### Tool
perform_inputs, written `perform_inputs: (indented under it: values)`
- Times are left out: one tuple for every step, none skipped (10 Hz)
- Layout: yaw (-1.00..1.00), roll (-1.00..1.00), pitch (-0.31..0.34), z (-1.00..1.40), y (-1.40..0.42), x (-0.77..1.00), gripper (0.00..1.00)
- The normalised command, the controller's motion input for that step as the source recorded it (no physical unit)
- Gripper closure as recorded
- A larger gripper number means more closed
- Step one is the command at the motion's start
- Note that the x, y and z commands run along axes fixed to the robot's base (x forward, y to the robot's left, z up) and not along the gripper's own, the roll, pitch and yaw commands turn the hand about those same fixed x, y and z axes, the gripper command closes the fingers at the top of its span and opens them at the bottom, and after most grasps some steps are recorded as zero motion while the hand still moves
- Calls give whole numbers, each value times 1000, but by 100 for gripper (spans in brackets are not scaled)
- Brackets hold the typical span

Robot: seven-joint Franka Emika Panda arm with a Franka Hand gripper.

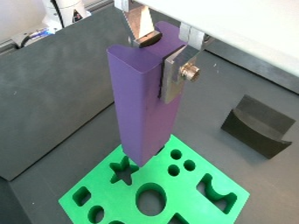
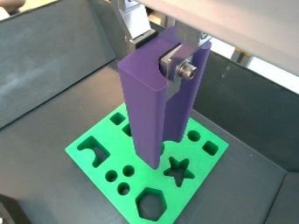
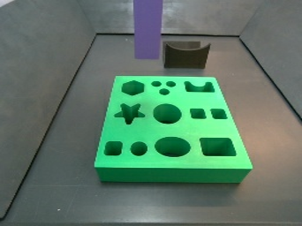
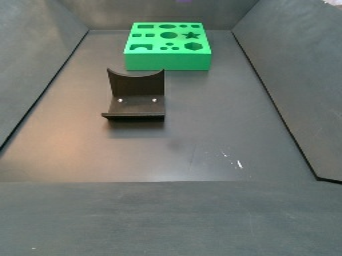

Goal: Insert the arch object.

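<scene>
**A:** What takes up the most room?

**B:** A dark tabletop (image 3: 48, 141) with low walls. On it lies a flat green board (image 3: 171, 124), cut with holes: star, hexagon, circles, squares, an arch outline. Every hole I can see is empty.

**A:** And the arch object?

**B:** The arch object (image 1: 142, 101), a tall, grooved purple block, hangs upright in the air above the board, its lower end over the star hole in both wrist views. The gripper (image 2: 176, 54) holds its upper end; the fingers (image 1: 176, 74) are closed on the block, one silver plate flat against its side.

**A:** Anything else?

**B:** The fixture (image 4: 134, 96), a dark bracket, stands apart from the board.

**A:** What is hard to make out?

**B:** In a side view, the block's top (image 3: 147, 9) is cut off by the frame, so the gripper is unseen there.
</scene>
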Motion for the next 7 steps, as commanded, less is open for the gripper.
perform_inputs:
  values:
    - [-466, 60, 0, -97, 3, 734, 100]
    - [-446, 63, 0, -100, 0, 757, 100]
    - [-446, 87, -6, -160, 6, 769, 100]
    - [-440, 123, -13, -243, 11, 786, 100]
    - [-466, 131, -20, -269, 20, 766, 100]
    - [-646, 137, -31, -280, 43, 574, 100]
    - [-869, 131, -16, -217, 43, 326, 100]
